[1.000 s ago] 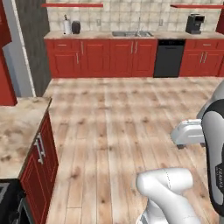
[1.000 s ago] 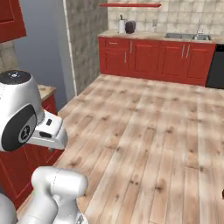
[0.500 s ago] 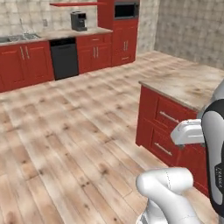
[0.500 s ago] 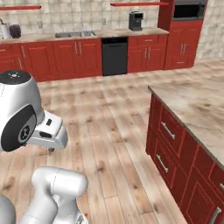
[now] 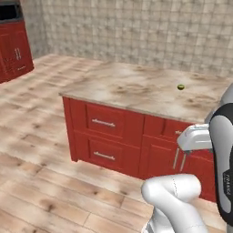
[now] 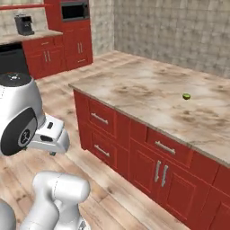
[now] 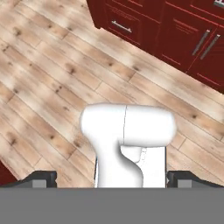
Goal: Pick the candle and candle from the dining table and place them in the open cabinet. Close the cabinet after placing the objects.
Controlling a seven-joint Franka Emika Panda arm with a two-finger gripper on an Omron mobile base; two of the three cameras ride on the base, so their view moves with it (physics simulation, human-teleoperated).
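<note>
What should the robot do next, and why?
Probably roll closer to the dining table. The end effector is open, holds nothing and points at the wooden floor, away from the marbled top. A small green round candle sits there; no other candle can be made out yet.

Base views: behind arm, left and right, sharing dining table (image 5: 132, 88) (near); hand view: floorward.

Beige-and-brown marbled stone dining table (image 5: 136, 88) — smooth, faintly glossy; red lacquered drawer fronts (image 6: 104, 119), silvery metal handles (image 5: 103, 122); knotty matt wood-plank floor (image 7: 52, 74).
</note>
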